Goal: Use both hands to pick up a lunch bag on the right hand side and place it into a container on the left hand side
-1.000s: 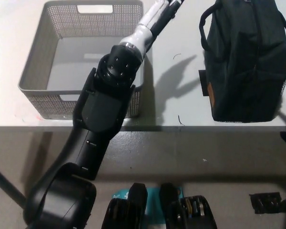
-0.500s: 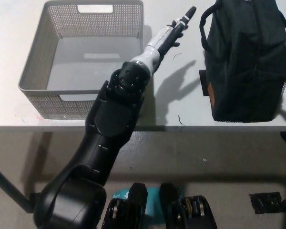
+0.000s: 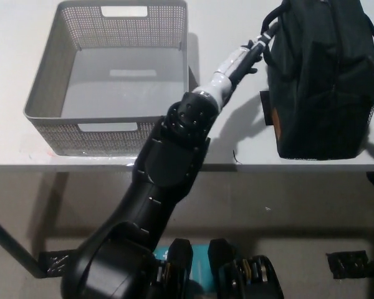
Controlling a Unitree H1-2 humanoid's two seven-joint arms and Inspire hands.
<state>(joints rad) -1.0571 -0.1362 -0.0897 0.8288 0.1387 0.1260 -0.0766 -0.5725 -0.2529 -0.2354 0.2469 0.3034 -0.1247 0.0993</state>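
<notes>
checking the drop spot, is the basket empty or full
Empty: the grey basket shows only its bare floor, nothing inside.

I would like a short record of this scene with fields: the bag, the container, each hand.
bag: dark fabric lunch bag, upright on the white table, at the right
container: grey perforated plastic basket, at the left, nothing inside
left hand: white left hand, reaching to the bag's left side; holding nothing
right hand: just in view at the bag's right side
</notes>
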